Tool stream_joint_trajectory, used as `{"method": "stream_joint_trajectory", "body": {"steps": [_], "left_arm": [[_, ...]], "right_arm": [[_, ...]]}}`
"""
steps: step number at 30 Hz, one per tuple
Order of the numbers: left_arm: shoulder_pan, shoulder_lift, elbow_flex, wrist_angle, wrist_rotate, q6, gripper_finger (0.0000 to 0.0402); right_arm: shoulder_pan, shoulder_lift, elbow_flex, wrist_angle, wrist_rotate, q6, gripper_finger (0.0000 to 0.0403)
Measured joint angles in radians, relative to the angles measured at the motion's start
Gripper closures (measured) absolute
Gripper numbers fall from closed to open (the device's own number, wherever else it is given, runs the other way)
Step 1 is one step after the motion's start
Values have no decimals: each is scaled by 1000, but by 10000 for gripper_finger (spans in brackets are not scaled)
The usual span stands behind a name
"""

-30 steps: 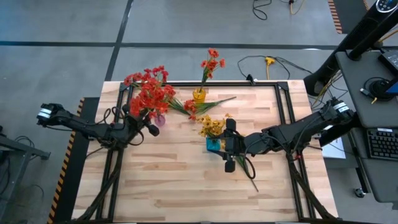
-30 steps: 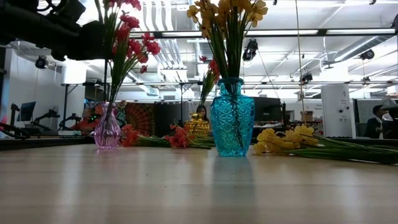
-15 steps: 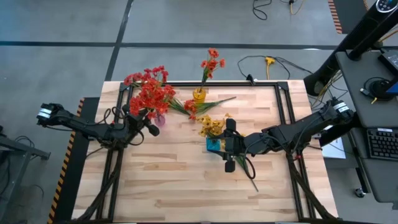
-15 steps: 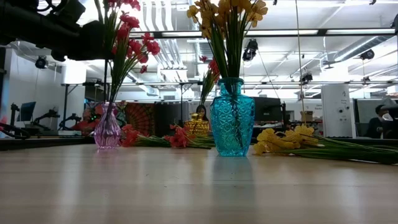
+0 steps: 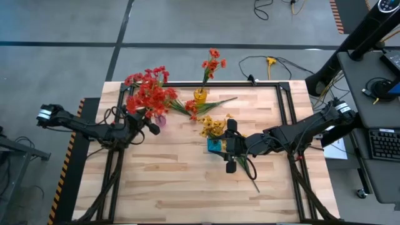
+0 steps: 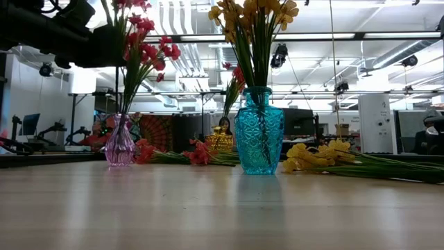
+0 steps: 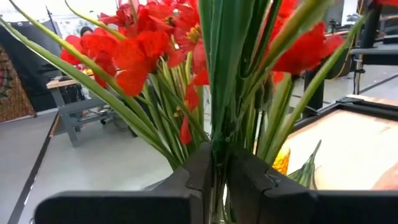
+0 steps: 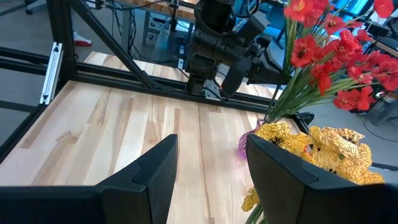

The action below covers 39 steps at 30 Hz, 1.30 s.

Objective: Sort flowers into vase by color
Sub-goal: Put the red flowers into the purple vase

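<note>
A bunch of red flowers (image 5: pixel 150 95) stands with its stems in a small pink vase (image 6: pixel 119 146) at the table's far left. My left gripper (image 7: pixel 217 158) is shut on these stems above the vase neck. A teal vase (image 6: pixel 258 139) near the middle holds yellow flowers (image 6: pixel 253 14). My right gripper (image 8: pixel 211 146) is open and stands by this vase (image 5: pixel 214 145), touching nothing. A yellow vase (image 5: pixel 200 95) at the far edge holds orange-red flowers (image 5: pixel 212 62). Two red sprigs (image 5: pixel 194 108) and a yellow sprig (image 6: pixel 319 156) lie flat on the table. My left gripper pinches the red bunch's green stems (image 7: pixel 214 134) between its two fingers, below the blooms. The fingers come about level from the table's left and lie across the stems. The bunch stands nearly upright, with its lower ends in the pink vase (image 5: pixel 159 120).
A black frame (image 5: pixel 206 84) runs along the table's far, left and right sides. The loose yellow sprig's stem (image 5: pixel 249 172) lies under my right arm. Bare wood (image 5: pixel 175 187) fills the near half of the table. A desk with a keyboard (image 5: pixel 382 144) stands to the right.
My left gripper has shifted the red bunch slightly toward the table's left and far side; the blooms have leaned a little that way while the stems stay in the pink vase. My right arm has kept still.
</note>
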Motion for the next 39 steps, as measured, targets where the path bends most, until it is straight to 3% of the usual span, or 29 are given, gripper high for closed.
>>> {"method": "stream_joint_trajectory", "body": {"steps": [22,39], "left_arm": [[17,4,1,24,12,-64,370],[-9,12,1,12,13,-70,234]], "right_arm": [[1,0,0,0,-1,7,220],[1,0,0,-1,-3,7,220]]}}
